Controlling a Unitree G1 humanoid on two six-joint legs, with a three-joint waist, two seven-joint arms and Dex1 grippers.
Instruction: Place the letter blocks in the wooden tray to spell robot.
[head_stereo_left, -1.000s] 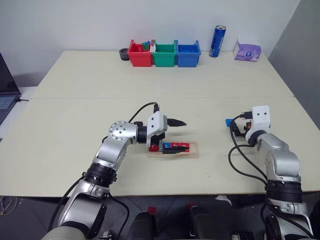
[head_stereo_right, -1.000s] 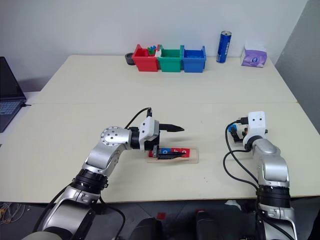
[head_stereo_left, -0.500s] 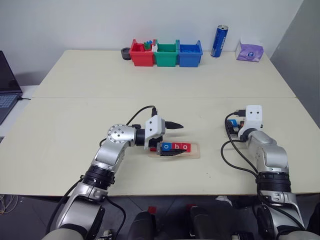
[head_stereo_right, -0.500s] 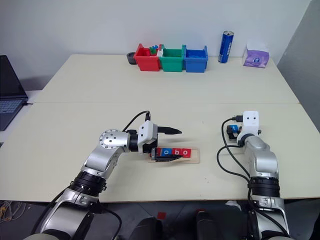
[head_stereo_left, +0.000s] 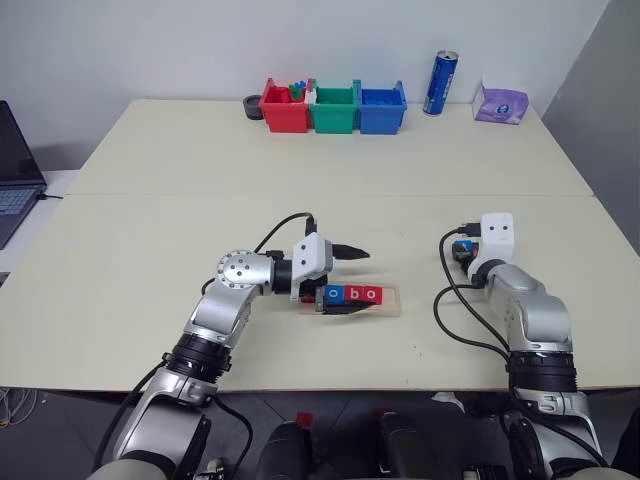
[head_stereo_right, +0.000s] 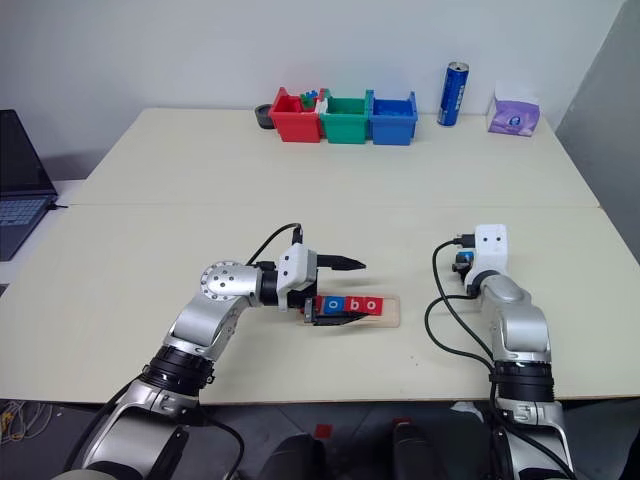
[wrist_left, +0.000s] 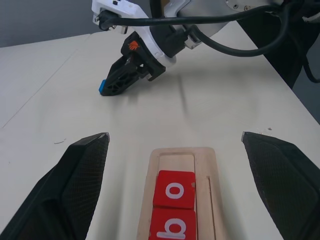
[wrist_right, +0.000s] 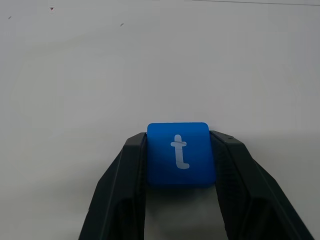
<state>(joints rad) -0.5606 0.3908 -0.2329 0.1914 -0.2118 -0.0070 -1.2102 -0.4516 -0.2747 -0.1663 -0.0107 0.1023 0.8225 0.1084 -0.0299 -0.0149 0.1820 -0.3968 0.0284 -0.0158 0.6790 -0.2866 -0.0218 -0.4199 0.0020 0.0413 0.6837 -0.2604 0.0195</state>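
Blue t block (wrist_right: 180, 154) pinched in right claw (wrist_right: 180, 150).

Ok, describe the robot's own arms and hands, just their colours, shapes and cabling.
Both arms are silver-grey metal with rounded joint housings and black ribbed cuffs near the elbows. The left arm has a round disc joint with small holes. Each wrist carries a white boxy module; loose black cables loop beside the right arm. The left hand and right hand have black, tapered, finely textured fingers.
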